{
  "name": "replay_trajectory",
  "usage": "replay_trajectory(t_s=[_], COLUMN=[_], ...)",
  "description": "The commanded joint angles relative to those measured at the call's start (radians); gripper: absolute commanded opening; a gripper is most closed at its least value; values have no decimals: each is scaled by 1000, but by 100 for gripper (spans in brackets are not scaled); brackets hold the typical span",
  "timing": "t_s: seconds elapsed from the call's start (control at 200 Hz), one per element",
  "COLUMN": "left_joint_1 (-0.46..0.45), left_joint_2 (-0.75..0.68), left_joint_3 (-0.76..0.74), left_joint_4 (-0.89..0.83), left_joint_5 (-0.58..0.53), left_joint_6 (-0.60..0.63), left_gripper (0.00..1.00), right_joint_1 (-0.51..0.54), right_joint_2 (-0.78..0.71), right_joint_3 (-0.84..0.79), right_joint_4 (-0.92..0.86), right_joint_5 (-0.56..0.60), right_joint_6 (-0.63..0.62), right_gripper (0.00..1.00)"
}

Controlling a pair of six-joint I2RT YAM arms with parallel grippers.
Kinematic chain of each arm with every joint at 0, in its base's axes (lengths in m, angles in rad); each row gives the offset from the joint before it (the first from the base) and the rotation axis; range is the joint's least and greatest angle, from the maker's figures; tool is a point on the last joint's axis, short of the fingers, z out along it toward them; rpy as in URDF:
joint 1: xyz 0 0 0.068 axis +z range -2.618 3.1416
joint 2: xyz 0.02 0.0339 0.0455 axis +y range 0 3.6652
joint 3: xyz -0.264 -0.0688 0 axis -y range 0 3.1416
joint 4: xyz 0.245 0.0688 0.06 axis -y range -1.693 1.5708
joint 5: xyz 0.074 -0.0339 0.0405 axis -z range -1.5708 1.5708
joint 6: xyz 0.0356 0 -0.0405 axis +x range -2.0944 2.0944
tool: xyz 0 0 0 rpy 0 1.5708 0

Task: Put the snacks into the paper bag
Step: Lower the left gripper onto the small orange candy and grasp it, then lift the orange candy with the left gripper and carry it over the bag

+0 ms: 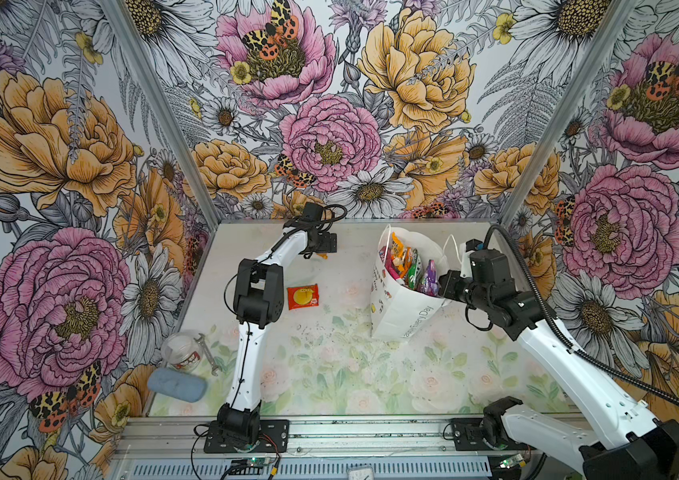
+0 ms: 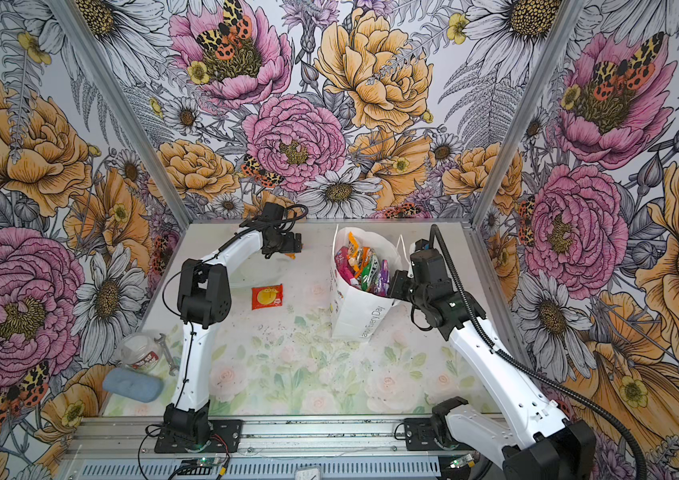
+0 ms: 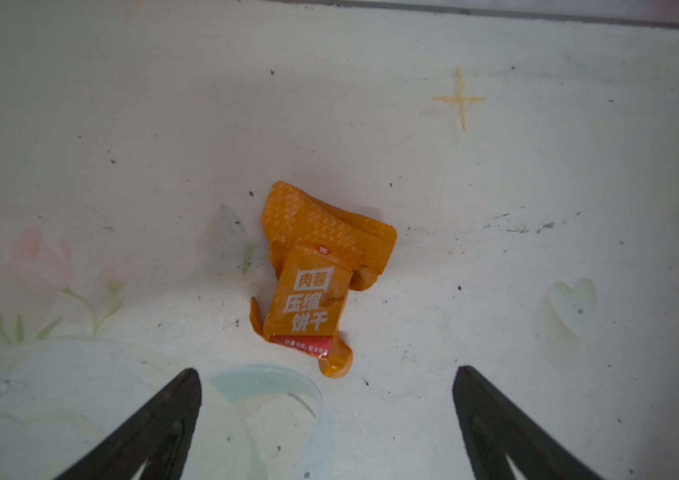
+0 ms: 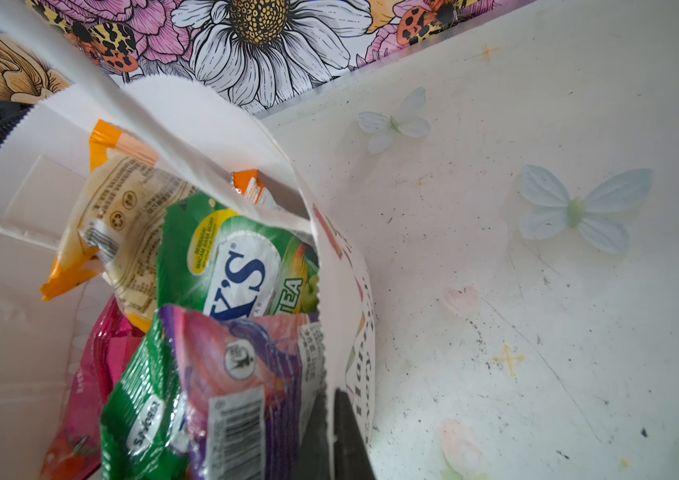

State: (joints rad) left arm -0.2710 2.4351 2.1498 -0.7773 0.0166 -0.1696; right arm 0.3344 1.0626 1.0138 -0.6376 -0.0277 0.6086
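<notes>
Left wrist view: my left gripper [image 3: 326, 369] hangs spread wide above the orange biscuit packet [image 3: 312, 282] lying on the table [image 3: 537, 166], ready to pinch. My right gripper [image 4: 331, 432] clamps the paper bag [image 4: 204, 112] at its rim, holding its mouth open.

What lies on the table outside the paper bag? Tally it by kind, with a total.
Snack packets: 2 (red-orange packet, small orange packet)
Clear plastic cup: 1
Wrench: 1
Blue-grey case: 1
Total: 5

White arms [image 1: 246, 361] w/ black joints [image 1: 255, 291], black cables [image 1: 545, 305], black pincer fingers [image 3: 154, 428].
</notes>
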Motion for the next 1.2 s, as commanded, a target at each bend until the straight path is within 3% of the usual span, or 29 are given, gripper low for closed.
replay_trajectory(t_s=[0.0,0.22,0.37,0.605,0.691,0.806,0.961,1.196], left_joint_1=[8,15,19,24,18,9,-3,-32], left_joint_2=[75,178,240,242,219,169,50,-312], left_joint_3=[125,269,352,339,315,269,168,-290], left_joint_4=[-143,-189,-212,-211,-210,-207,-188,53], left_joint_5=[-34,-40,24,17,-3,-15,-9,46], left_joint_6=[77,104,85,36,20,-4,-93,-170], left_gripper=[95,89,69,37,30,25,25,26], right_joint_1=[-3,-5,-6,-5,-5,-5,-5,-5], right_joint_2=[10,26,38,33,34,33,15,60], right_joint_3=[14,12,19,22,27,32,23,75], right_joint_4=[38,38,39,39,39,39,40,24], right_joint_5=[27,22,20,22,22,20,51,36], right_joint_6=[-22,-25,-23,-18,-16,-15,-31,-47], right_gripper=[0,0,0,0,0,0,0,0])
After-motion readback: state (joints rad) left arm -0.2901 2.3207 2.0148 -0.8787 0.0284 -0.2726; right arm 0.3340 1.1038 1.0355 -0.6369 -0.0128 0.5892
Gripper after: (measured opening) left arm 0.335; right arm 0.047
